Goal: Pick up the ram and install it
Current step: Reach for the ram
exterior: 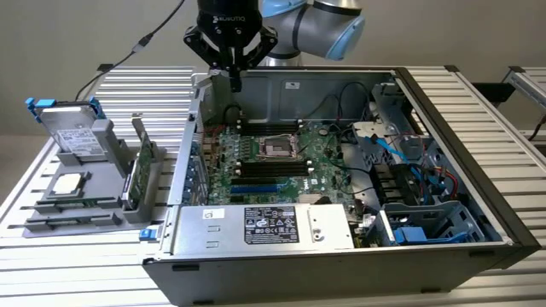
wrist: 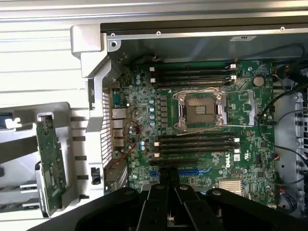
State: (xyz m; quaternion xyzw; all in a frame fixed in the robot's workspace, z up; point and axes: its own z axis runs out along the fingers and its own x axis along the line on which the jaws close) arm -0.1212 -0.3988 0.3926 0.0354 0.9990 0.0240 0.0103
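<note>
My gripper (exterior: 234,82) hangs shut above the back left corner of the open computer case (exterior: 490,211), with nothing between its fingers. In the wrist view the closed fingertips (wrist: 168,174) sit over the blue slot near the edge of the green motherboard (wrist: 144,96). Two banks of long black memory slots (wrist: 197,143) flank the empty processor socket (wrist: 199,108). The ram is not to be picked out: I cannot tell whether a stick sits in any of those slots, and no loose stick is visible.
A grey rack (exterior: 81,214) on the exterior view's left holds a silver hard drive (exterior: 73,134), a processor (exterior: 68,184) and an upright green card (exterior: 142,167). The power supply (exterior: 256,227) fills the case front. Cables and a drive cage (exterior: 418,224) crowd the right.
</note>
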